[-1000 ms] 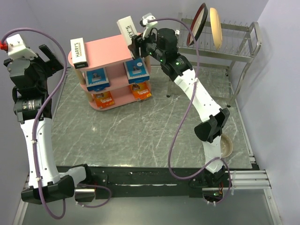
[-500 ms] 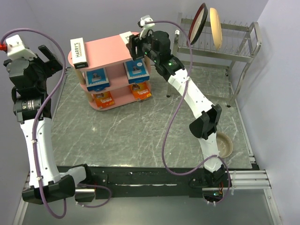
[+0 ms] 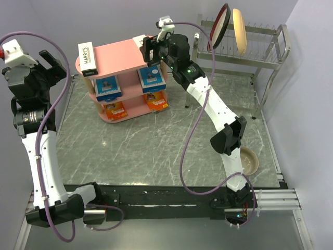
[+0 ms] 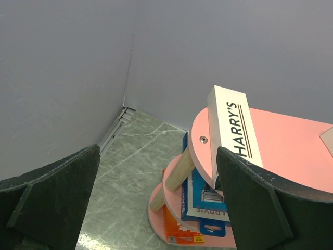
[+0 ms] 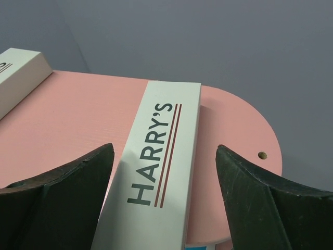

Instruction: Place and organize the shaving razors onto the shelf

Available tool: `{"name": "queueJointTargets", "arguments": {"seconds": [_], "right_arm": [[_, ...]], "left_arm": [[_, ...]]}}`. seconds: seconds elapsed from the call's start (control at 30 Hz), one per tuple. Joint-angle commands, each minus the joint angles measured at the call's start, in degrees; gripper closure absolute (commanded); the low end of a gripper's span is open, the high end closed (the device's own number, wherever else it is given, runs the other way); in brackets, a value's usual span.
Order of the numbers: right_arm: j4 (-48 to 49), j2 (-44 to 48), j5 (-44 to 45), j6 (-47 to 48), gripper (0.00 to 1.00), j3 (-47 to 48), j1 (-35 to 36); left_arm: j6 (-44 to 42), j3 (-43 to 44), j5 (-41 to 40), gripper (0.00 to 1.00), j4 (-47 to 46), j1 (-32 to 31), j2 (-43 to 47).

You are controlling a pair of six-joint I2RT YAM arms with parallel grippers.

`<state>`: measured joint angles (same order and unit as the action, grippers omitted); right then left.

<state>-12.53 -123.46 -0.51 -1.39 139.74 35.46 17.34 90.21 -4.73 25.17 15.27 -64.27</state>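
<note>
The pink shelf [image 3: 118,56] stands at the far left of the table. One white HARRY'S box [image 3: 88,58] lies on the left end of its top tier, another HARRY'S box [image 3: 139,40] on the right end. Two blue-and-white cards [image 3: 108,88] [image 3: 152,79] sit on the middle tier and two orange cards [image 3: 115,110] [image 3: 156,101] on the bottom. My right gripper [image 3: 150,52] is open over the right box [image 5: 161,166], its fingers [image 5: 57,198] apart from both sides. My left gripper [image 3: 52,63] is open and empty, high to the left of the shelf [image 4: 291,140].
A steel wire dish rack [image 3: 260,49] stands at the back right with a dark red plate [image 3: 219,27] and a tan plate [image 3: 239,30] upright in it. A beige bowl [image 3: 251,160] sits at the near right by the right arm. Walls close in behind and on both sides.
The right gripper brought the tilted HARRY'S box down flat onto the shelf's top tier and its jaws now stand open around it. The left arm shifted slightly left.
</note>
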Motion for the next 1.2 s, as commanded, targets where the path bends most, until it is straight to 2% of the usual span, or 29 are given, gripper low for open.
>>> {"name": "queueJointTargets", "arguments": {"seconds": [0.0, 0.17, 0.3, 0.4, 1.17], "right_arm": [[1.6, 4.7, 0.4, 2.5, 0.13, -1.3, 2.3], [-0.8, 4.8, 3.4, 2.8, 0.12, -2.8, 3.6], [-2.0, 4.5, 6.9, 2.2, 0.20, -3.9, 3.7], [-1.6, 4.2, 8.9, 1.9, 0.23, -4.0, 3.7], [3.4, -3.4, 17.2, -0.3, 0.33, 1.2, 3.6]], "left_arm": [[1.2, 0.6, 1.3, 0.01, -0.6, 0.4, 1.3], [1.3, 0.5, 1.1, 0.01, -0.6, 0.3, 1.3], [1.3, 0.2, 0.8, 0.01, -0.6, 0.4, 1.9], [1.3, 0.1, 0.6, 0.00, -0.5, 0.5, 2.0], [1.8, -0.2, 1.1, 0.01, -0.2, 1.1, 1.7]]}}
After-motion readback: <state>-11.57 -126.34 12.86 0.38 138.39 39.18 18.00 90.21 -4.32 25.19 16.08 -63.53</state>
